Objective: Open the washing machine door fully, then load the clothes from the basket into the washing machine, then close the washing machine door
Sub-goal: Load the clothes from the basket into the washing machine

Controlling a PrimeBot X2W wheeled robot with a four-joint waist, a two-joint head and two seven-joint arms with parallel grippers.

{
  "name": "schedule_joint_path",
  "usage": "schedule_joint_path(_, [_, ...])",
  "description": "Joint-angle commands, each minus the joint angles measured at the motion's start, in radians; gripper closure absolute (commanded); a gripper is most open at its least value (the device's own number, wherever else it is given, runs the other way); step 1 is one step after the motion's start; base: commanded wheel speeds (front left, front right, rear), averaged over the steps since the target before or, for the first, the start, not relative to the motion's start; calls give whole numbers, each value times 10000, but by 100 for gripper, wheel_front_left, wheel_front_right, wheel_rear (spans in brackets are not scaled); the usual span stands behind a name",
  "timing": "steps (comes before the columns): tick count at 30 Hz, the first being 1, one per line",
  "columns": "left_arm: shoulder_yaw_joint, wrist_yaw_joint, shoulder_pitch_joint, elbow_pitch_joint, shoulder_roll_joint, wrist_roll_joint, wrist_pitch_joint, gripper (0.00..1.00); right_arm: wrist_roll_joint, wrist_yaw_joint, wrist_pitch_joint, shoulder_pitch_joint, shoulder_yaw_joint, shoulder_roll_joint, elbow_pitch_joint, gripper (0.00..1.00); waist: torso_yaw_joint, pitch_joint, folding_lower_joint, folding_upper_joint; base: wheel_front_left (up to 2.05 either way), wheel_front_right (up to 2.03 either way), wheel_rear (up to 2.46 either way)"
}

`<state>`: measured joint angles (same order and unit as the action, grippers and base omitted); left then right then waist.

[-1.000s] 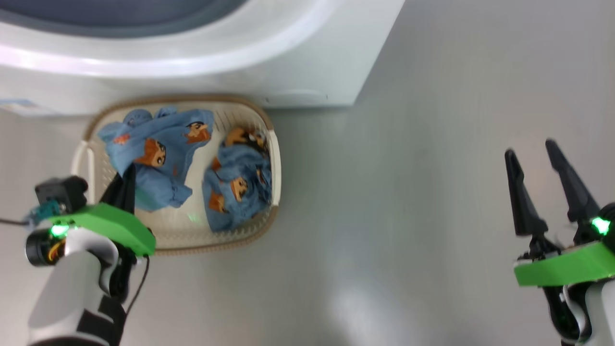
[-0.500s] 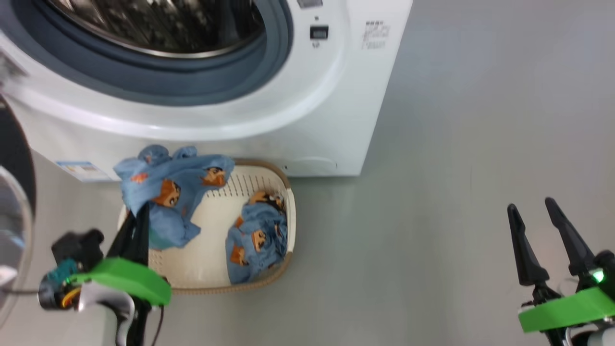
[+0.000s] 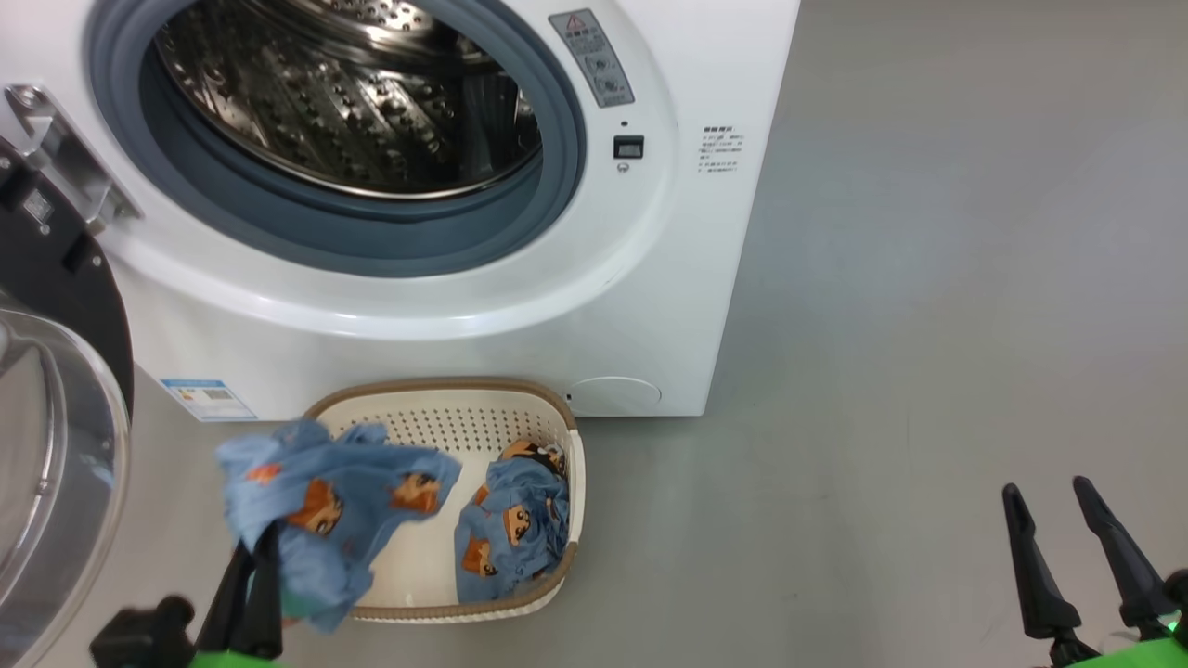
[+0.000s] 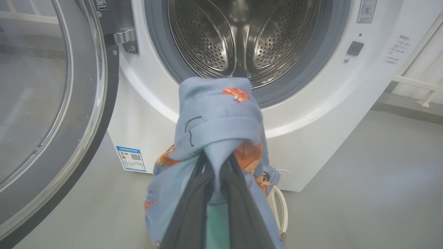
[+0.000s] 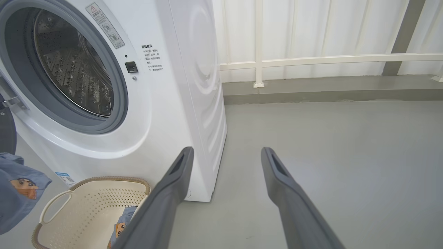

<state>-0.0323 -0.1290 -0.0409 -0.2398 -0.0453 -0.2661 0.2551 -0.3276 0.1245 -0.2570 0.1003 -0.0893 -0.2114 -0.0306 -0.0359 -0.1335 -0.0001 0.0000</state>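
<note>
The white washing machine [image 3: 650,306] stands with its steel drum [image 3: 353,93] exposed, and its black glass door [image 3: 46,445] is swung out at the left. In front of it on the floor sits the cream basket [image 3: 445,408], with one blue bear-print garment [image 3: 510,538] lying inside. My left gripper [image 4: 216,160] is shut on the other blue garment [image 3: 325,501], which hangs above the basket's left side and below the drum opening [image 4: 242,38]. At the lower right my right gripper [image 3: 1049,501] is open and holds nothing, well away from the basket.
Grey floor [image 3: 928,325] spreads to the right of the machine. A white railing [image 5: 311,60] and a low kerb run behind it. A blue label [image 3: 209,399] marks the machine's lower front, next to the open door.
The camera has tilted up, bringing the drum and door into sight. My left gripper has lifted one garment out of the basket. The right gripper stayed open.
</note>
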Motion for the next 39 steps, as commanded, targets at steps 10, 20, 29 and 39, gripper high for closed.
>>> schedule_joint_path(10, [-477,-16,583,1108,-54,39,66,100,-3,62,-48,252,18,-77,300,0,52,118,1,0,0,0,0])
schedule_joint_path(20, [-370,2,-909,917,-50,-184,66,100,-20,62,-48,-178,136,-55,402,0,237,-783,1,0,0,0,0])
schedule_joint_path(29, [-726,-8,-3871,412,-125,606,66,100,-52,62,-48,-844,91,-81,528,0,498,-1911,1,0,0,0,0])
schedule_joint_path(39, [-915,-15,-7080,-2152,-960,725,66,100,-108,62,-48,-1845,486,21,652,0,1195,-2978,1,0,0,0,0])
